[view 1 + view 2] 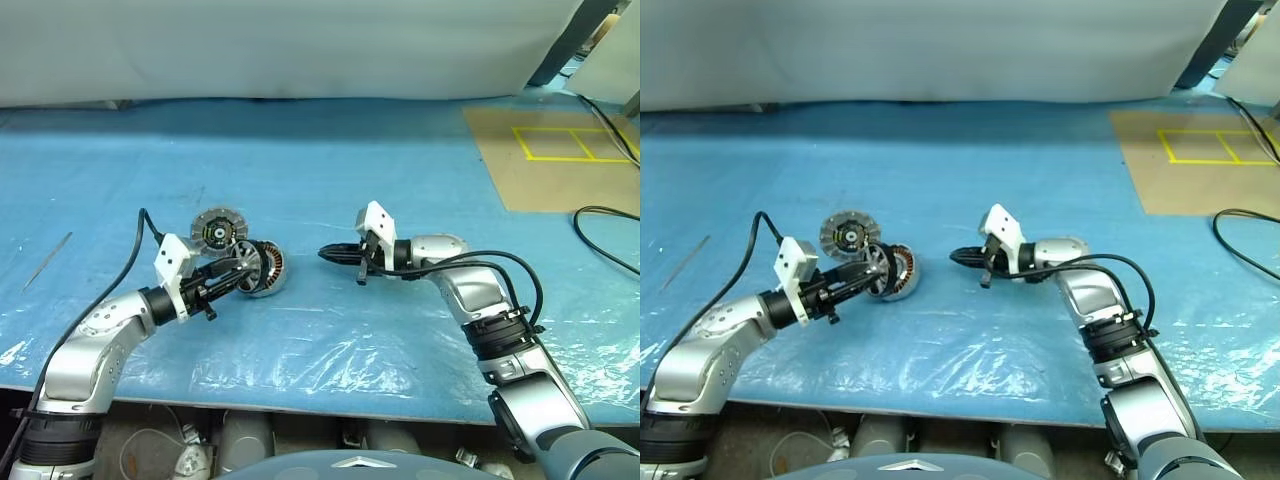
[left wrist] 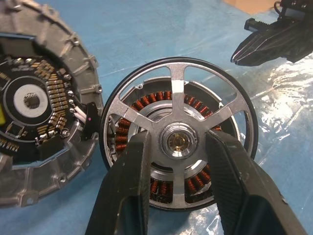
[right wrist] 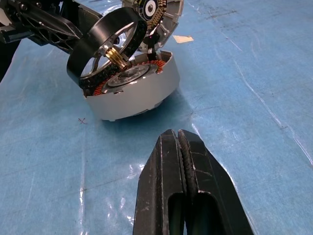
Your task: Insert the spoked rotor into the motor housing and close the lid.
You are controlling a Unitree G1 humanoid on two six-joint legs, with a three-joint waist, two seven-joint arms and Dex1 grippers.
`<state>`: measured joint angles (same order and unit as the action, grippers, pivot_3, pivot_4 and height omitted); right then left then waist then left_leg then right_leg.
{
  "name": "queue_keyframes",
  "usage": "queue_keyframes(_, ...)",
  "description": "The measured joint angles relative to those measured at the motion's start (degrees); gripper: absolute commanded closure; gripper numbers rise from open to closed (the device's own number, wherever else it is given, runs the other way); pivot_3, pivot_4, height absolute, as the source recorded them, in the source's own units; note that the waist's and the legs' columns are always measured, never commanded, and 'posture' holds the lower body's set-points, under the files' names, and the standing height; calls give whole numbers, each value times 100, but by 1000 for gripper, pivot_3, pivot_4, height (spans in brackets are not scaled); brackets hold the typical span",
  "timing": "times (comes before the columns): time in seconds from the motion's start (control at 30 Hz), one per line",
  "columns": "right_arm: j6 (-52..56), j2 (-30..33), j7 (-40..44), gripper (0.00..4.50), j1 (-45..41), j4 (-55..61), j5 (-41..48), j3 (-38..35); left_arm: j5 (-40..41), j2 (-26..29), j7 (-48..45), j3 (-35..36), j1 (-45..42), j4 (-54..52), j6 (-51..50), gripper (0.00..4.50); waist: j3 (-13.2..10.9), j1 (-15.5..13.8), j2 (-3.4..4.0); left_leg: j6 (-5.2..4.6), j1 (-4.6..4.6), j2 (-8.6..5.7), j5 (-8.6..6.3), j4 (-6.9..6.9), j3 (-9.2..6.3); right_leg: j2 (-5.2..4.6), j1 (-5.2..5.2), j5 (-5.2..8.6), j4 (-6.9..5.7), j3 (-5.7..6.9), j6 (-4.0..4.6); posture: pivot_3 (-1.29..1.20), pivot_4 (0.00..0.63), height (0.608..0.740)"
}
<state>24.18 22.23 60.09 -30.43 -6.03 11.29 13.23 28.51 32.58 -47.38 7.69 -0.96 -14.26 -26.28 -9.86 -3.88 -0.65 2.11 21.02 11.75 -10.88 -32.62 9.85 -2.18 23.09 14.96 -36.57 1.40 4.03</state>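
Observation:
My left gripper (image 1: 232,277) is shut on the hub of the spoked rotor (image 2: 178,98), its fingers (image 2: 129,176) on either side of the hub. The rotor (image 3: 98,39) hangs tilted, with one edge over the mouth of the motor housing (image 3: 137,95), whose copper windings show through the spokes. The housing (image 1: 270,270) sits on the blue sheet. The lid (image 1: 218,230) leans just behind it, circuit face and segmented ring showing. A short way to the right of the housing, my right gripper (image 1: 330,254) is shut with nothing in it and points at the housing.
A blue plastic-covered table (image 1: 350,180) spreads all around. A brown board (image 1: 560,150) with yellow tape lines lies at the back right, with a black cable (image 1: 605,230) beside it. A thin metal rod (image 1: 48,262) lies at the far left. The table's front edge is close below the arms.

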Motion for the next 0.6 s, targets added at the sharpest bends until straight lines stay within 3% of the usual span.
queue_keyframes(0.07,-16,-5,-23,4500,0,-1,-2,2,-35,33,-2,-50,-45,2,-1,3104,0,-2,0,0,0,-1,0,-1,0,-1,-1,0,0,0,0,0,150,740)
queue_keyframes(0.4,-92,-17,-97,4500,-1,-10,-13,49,-210,89,98,-137,-301,64,-36,31,0,0,0,0,0,0,0,-4,0,0,-2,-1,-3,0,-2,0,150,740)
queue_keyframes(0.53,-136,-23,-121,4500,-1,-34,-24,50,-186,87,140,-136,-309,64,-161,31,0,1,0,0,1,0,0,-3,0,0,-1,-1,-3,0,-2,0,150,740)
queue_keyframes(0.6,-158,-43,-136,4500,-1,-64,-29,51,-99,36,142,-129,-309,58,-190,474,0,0,0,0,1,0,0,-4,0,0,-1,-1,-3,0,-2,0,150,740)
